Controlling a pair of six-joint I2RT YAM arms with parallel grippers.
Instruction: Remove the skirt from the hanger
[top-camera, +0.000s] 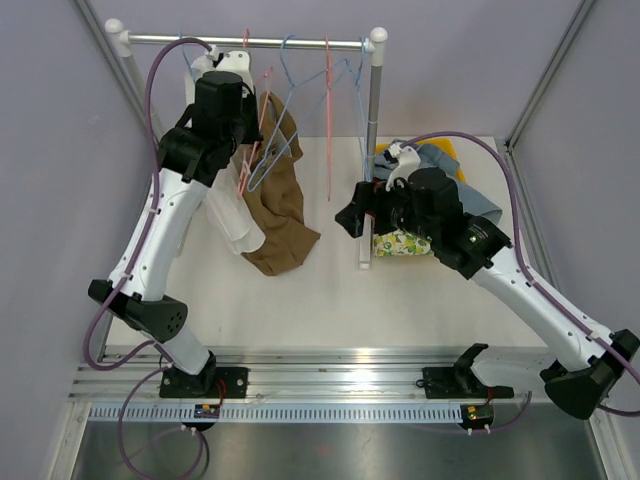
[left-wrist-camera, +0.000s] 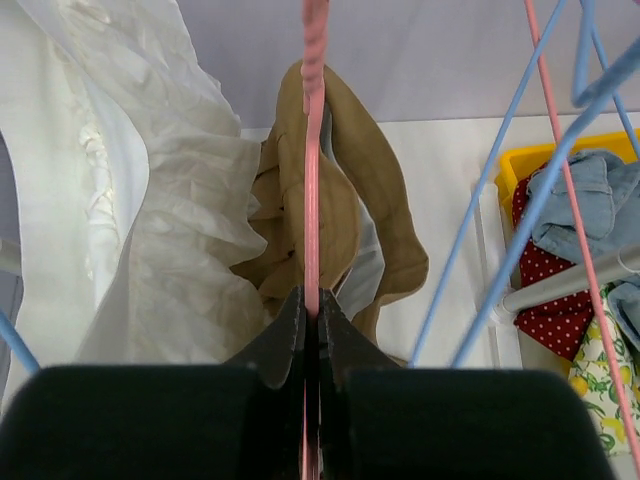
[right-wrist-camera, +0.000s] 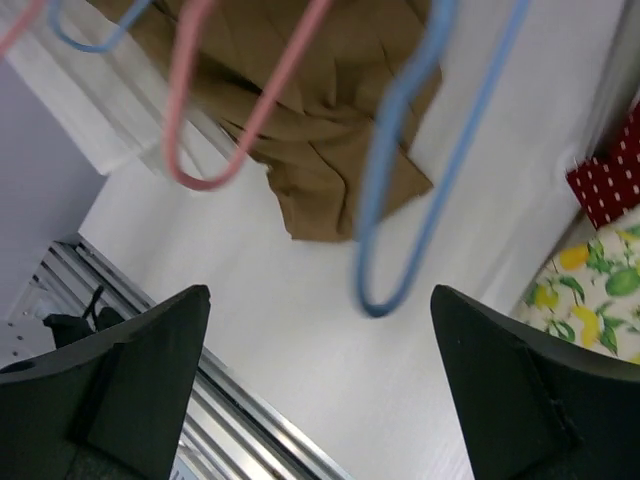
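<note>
left gripper (left-wrist-camera: 311, 305) is pinched tight on the thin wire of the pink hanger (left-wrist-camera: 312, 200). its arm reaches up from the base, elbow bent out to the left, wrist high just under the rail (top-camera: 250, 41). brown skirt (left-wrist-camera: 395, 210) drapes over that hanger beyond the fingers, beside a white garment (left-wrist-camera: 150, 200), its lower end bunched on the table (top-camera: 330, 300). right gripper (right-wrist-camera: 320, 290) hangs with fingers spread wide and nothing between them, its arm stretched left and high over the table, facing a blue hanger (right-wrist-camera: 365, 250).
</note>
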